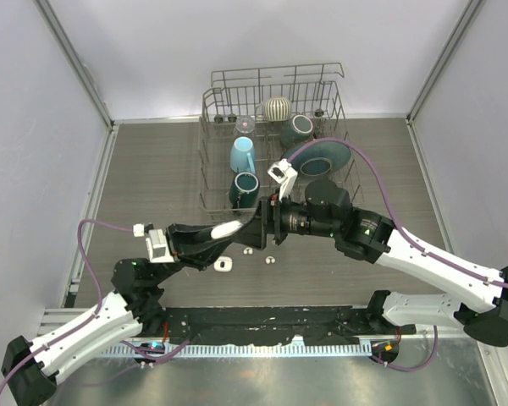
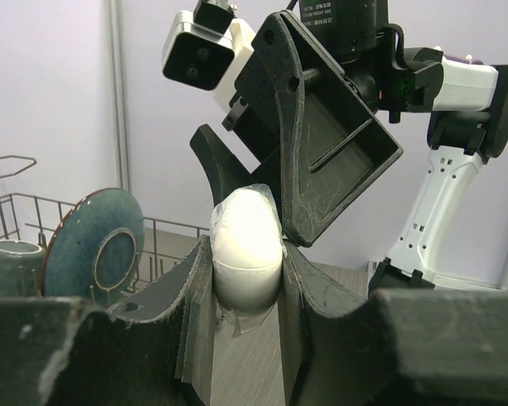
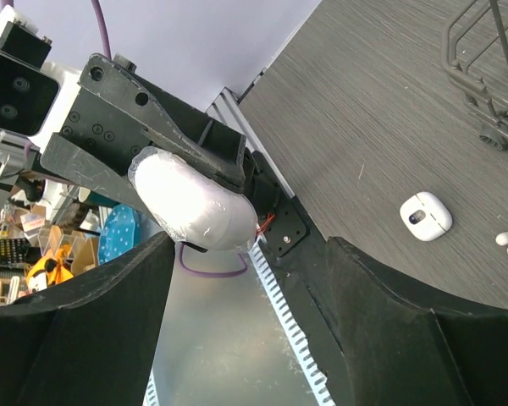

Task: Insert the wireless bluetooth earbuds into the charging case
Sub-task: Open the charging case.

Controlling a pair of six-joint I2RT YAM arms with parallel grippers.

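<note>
Clamping one charging case, the left pincer hovers.

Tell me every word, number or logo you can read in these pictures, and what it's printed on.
No text can be read with certainty.
Small white print on the black housing at the right arm's wrist: too small and blurred to read.
White oval case: no marking shows.
Light blue mug and blue plate in the wire rack: no lettering visible.

A robot lab cell — white panel walls, metal frame posts, wood-grain table.
</note>
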